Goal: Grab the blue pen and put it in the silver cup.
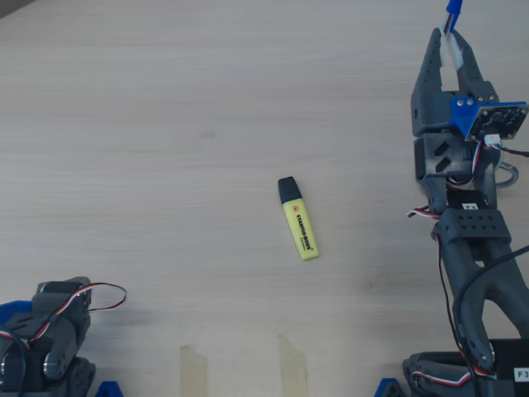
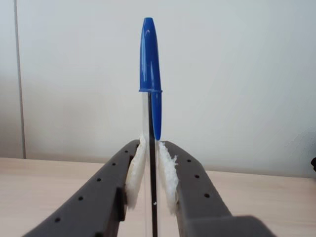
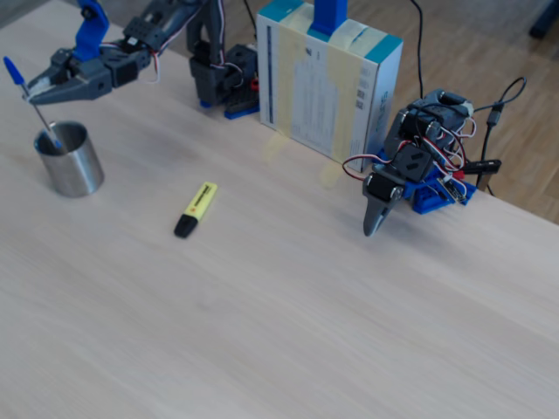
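My gripper (image 3: 35, 85) is shut on the blue pen (image 3: 12, 70) and holds it tilted out past the silver cup (image 3: 74, 170). The pen's blue cap points up and away, and its lower end hangs in the air outside the cup. In the wrist view the pen (image 2: 149, 59) stands upright, its clear barrel pinched between the white foam pads (image 2: 136, 168) of the gripper (image 2: 152, 148). From overhead the gripper (image 1: 449, 37) sits at the top right with the pen's cap (image 1: 452, 12) sticking past its tips. There the arm covers the cup, apart from a thin metal loop (image 1: 506, 175).
A yellow highlighter (image 1: 299, 230) with a black cap lies mid-table, also in the fixed view (image 3: 196, 209). A second arm (image 3: 402, 175) rests at the table's edge, seen at the overhead view's bottom left (image 1: 50, 339). A tall box (image 3: 327, 83) stands between the arm bases. Tape strips (image 1: 194, 368) mark the edge.
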Tool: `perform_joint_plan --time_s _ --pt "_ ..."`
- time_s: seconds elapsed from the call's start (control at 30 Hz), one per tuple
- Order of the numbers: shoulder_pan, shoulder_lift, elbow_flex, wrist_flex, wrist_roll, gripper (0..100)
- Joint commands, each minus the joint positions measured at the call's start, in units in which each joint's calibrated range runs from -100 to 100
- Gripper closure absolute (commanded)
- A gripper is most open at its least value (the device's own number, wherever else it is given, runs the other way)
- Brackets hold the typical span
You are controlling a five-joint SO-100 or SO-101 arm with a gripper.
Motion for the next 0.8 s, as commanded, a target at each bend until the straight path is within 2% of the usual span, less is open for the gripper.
perform_joint_plan --time_s 0.0,0.77 --pt "0.32 2.29 -3.88 -3.15 0.27 98" --pt "1.37 5.86 1.47 -5.38 0.74 98"
